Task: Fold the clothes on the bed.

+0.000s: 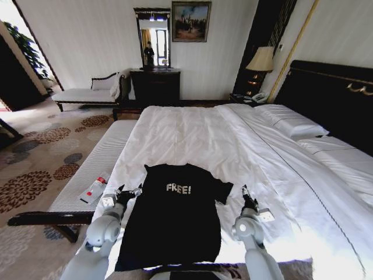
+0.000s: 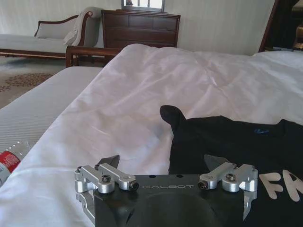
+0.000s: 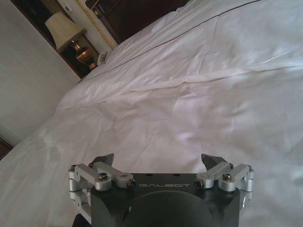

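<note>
Head view: T-shirt flat on bed

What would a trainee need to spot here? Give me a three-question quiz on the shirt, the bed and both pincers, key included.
1. True or false: the black T-shirt lies spread flat on the bed, lettering up.
2. Which is held in a pincer? A) the shirt's sleeve B) the duvet C) nothing
3. Fill in: the left pincer sits at the shirt's ___ edge, and the right pincer sits beyond its right sleeve.

Key
1. True; the white "FREE!" shows on the chest.
2. C; both pincers are open, with only fabric beyond their fingers.
3. Left.
</note>
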Available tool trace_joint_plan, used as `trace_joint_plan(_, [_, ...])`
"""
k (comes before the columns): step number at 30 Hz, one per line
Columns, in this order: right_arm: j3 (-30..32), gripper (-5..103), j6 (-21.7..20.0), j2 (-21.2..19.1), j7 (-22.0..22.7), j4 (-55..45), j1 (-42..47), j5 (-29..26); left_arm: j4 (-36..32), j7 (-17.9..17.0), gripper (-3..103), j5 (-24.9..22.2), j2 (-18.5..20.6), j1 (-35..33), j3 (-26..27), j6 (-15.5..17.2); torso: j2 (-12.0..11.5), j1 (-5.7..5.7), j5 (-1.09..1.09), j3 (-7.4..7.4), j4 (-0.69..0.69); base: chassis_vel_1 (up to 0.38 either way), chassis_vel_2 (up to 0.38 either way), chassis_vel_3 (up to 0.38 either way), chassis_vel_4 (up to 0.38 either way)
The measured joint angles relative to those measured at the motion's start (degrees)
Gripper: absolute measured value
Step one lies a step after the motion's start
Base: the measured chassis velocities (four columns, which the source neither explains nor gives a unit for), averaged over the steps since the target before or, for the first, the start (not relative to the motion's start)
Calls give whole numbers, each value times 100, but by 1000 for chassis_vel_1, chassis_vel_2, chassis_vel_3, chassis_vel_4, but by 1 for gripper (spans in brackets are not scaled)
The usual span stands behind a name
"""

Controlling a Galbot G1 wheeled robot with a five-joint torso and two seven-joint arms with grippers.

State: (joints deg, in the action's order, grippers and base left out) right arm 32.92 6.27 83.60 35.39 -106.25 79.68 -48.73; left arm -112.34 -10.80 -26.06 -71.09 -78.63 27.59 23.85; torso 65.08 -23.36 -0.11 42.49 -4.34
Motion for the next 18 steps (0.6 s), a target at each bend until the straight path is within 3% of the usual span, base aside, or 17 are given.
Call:
trace_joint_plan(5, [-5, 100, 16, 6, -2, 19, 32, -14, 219, -38, 100, -586, -176, 146, -98, -130, 0, 0, 1, 0, 0, 0, 0, 0, 0])
trace_joint_plan(8, [8, 100, 17, -43, -1, 27, 50, -41, 458, -38, 100, -1542, -385, 342, -110, -89, 0, 0, 0, 0, 0, 0, 0, 0, 0])
trace_joint_plan(10, [12, 100, 17, -52, -1, 30, 52, -45, 491, -36, 100, -1699, -415, 376, -106, -56, 0, 0, 0, 0, 0, 0, 0, 0, 0])
trace_joint_plan(13, [22, 100, 17, -103, 10, 51, 54, -97, 666, -43, 100, -2394, -577, 557, -70, 117, 0, 0, 1, 0, 0, 0, 0, 0, 0])
trace_joint_plan(18, [22, 100, 7, -133, 14, 99, 30, -165, 819, -59, 100, -2522, -663, 642, -54, 160, 0, 0, 1, 0, 1, 0, 0, 0, 0])
